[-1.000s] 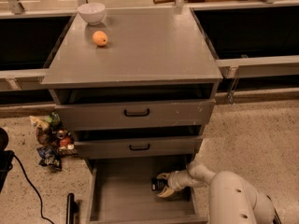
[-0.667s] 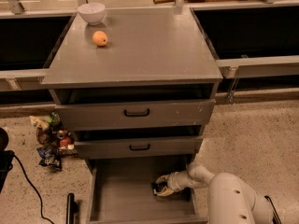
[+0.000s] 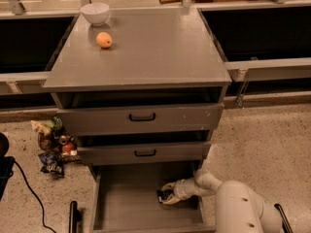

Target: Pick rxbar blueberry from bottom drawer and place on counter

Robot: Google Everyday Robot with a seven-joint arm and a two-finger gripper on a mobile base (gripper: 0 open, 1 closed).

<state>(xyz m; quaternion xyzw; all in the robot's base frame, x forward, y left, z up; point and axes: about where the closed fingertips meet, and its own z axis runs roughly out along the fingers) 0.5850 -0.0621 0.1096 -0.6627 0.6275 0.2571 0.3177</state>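
The bottom drawer (image 3: 131, 205) is pulled open below the cabinet, a shallow grey tray. My gripper (image 3: 167, 195) reaches into its right side from the white arm at the lower right. The rxbar blueberry (image 3: 164, 194), a small black wrapper with white print, sits at the fingertips, partly covered by them. The counter (image 3: 150, 47) is the broad grey cabinet top above, carrying a white bowl (image 3: 95, 12) and an orange fruit (image 3: 103, 40) at its back left.
Two shut drawer fronts with black handles (image 3: 142, 116) sit above the open drawer. Colourful snack packets (image 3: 53, 144) lie on the floor left of the cabinet. A black cable (image 3: 24, 188) runs across the floor at the lower left. Rails and shelving stand behind the counter.
The gripper has stayed at the same spot in the drawer's right side, over the black wrapper; nothing else has moved.
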